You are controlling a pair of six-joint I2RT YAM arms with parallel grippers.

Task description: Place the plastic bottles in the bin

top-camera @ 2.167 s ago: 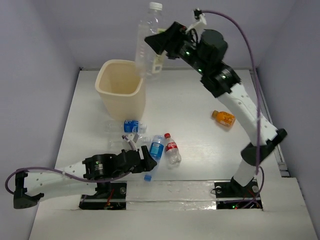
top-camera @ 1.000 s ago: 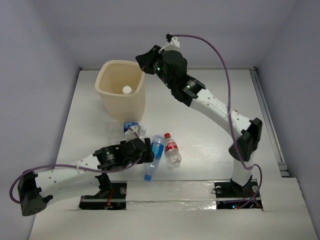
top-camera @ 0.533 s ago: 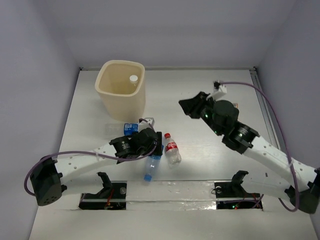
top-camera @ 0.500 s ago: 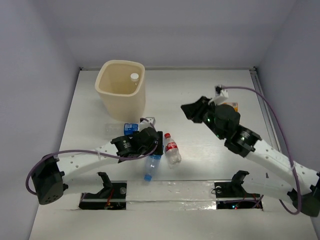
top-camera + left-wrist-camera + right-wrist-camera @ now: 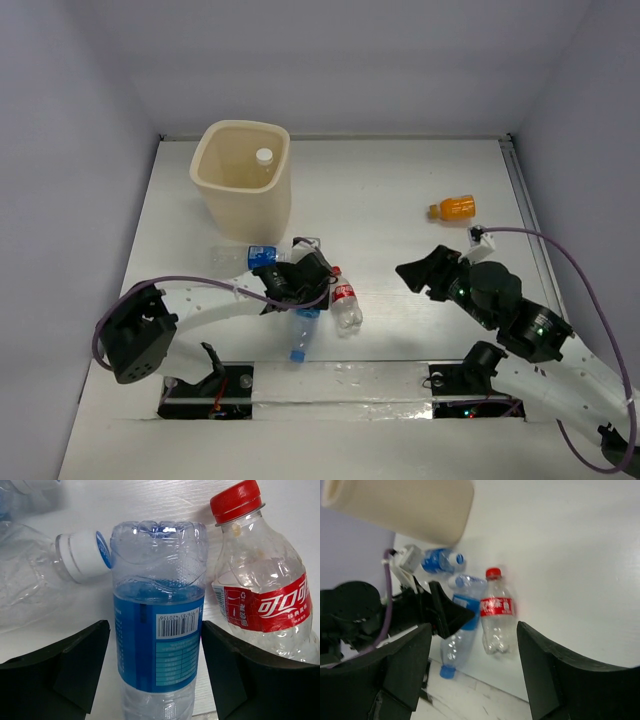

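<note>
One bottle is the target: the blue-label bottle (image 5: 159, 645). It lies on the counter (image 5: 400, 180) at lower centre of the top view, directly under the left tool (image 5: 303, 283).

- **Axis:** in the left wrist view the long axis runs up-down through the frame. The base is at the top and the cap end is cut off below.
- **Straddle:** the black fingers (image 5: 75, 675) are set either side of the label, so the closing line is crossed square-on by the axis.
- **Left tool:** spread, nothing clamped. Gaps to the label are slim; contact cannot be confirmed.
- **Red-label bottle (image 5: 260, 600):** just beside the right-hand finger, roughly parallel, cap up-frame. Judged likely to be nudged on closing.
- **Clear bottle (image 5: 50, 575):** lies at frame left, its cap just beside the target's base.
- **Right tool (image 5: 420, 275):** spread and empty, well apart at lower right, nearer the orange bottle (image 5: 455, 208).
- **Bin (image 5: 245, 205):** upper left, up-frame from the left tool. One white cap (image 5: 263, 155) is seen inside.

The left arm is judged nearer for this pick. A squeeze, a lift, then a carry up-left are called for.
</note>
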